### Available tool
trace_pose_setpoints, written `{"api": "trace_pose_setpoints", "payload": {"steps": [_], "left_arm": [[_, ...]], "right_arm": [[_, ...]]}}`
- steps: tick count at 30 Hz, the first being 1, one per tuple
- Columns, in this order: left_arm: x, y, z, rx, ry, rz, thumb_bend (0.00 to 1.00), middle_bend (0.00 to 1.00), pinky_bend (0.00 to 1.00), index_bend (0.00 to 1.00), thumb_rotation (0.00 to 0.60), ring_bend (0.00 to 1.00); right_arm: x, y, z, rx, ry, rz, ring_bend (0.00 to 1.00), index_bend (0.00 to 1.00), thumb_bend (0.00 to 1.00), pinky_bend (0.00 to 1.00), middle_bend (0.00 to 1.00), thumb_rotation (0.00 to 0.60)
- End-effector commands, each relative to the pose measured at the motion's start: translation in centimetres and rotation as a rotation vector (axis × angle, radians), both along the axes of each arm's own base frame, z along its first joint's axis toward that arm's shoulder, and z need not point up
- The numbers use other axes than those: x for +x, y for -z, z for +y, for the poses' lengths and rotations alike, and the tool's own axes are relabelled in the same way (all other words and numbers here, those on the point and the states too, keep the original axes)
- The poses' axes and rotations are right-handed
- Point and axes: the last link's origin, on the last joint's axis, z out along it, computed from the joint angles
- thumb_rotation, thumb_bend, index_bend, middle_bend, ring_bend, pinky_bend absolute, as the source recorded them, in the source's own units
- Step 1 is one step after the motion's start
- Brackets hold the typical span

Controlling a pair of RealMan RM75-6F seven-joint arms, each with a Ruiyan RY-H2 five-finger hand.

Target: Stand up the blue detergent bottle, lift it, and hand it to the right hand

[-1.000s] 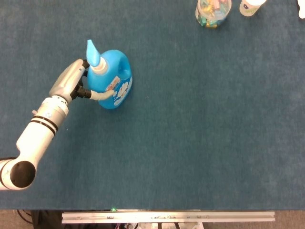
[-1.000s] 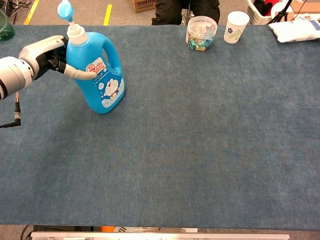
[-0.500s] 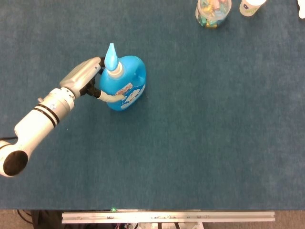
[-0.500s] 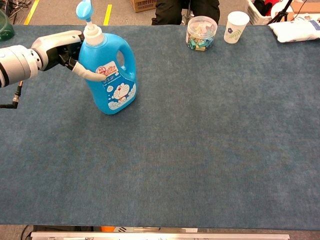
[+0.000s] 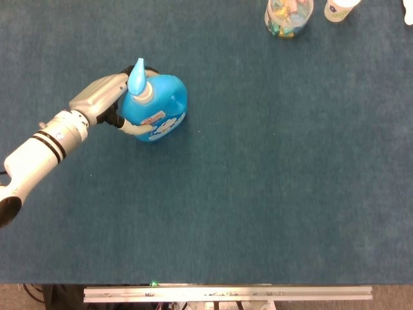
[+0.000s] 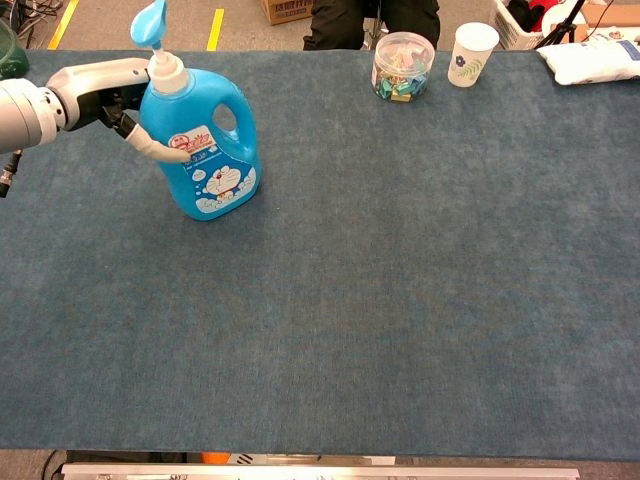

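We see the blue detergent bottle (image 6: 205, 140) upright near the table's (image 6: 420, 300) far left corner, our left hand (image 6: 105, 88) grasping it, fingers (image 6: 160, 152) wrapped across its front.

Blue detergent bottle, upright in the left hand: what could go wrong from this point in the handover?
1. The left hand holds the blue detergent bottle high on one side, near the neck; a lift could let the body swing or slip.
2. The bottle looks slightly tilted, so letting go now might tip it.
3. The right hand shows in neither view, so the pass would need a long carry across the table.
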Motion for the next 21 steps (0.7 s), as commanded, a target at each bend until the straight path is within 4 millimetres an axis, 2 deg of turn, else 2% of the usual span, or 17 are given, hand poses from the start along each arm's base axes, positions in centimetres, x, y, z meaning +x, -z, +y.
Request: {"api": "trace_pose_setpoints", "payload": {"steps": [1, 8, 15, 21], "left_arm": [[-0.1, -0.8, 0.1, 0.022, -0.005, -0.012, 0.21, 0.04, 0.24, 0.06, 0.600, 0.00], [-0.7, -1.8, -0.7, 0.025, -0.039, -0.018, 0.21, 0.02, 0.24, 0.01, 0.600, 0.00], [-1.2, -1.4, -2.5, 0.017, -0.094, -0.045, 0.21, 0.03, 0.24, 0.01, 0.600, 0.00], [-1.2, -0.9, -2.9, 0.088, -0.131, -0.051, 0.20, 0.06, 0.24, 0.01, 0.600, 0.02]], "right_arm": [[0.0, 0.0, 0.0, 0.001, 0.001, 0.000, 0.19, 0.22, 0.01, 0.20, 0.31, 0.600], [0.1, 0.1, 0.0, 0.005, -0.001, -0.001, 0.19, 0.22, 0.01, 0.20, 0.31, 0.600], [0.0, 0.1, 0.0, 0.010, -0.002, -0.002, 0.19, 0.22, 0.01, 0.20, 0.31, 0.600], [0.0, 0.1, 0.0, 0.012, -0.002, -0.002, 0.19, 0.22, 0.01, 0.20, 0.31, 0.600]]}}
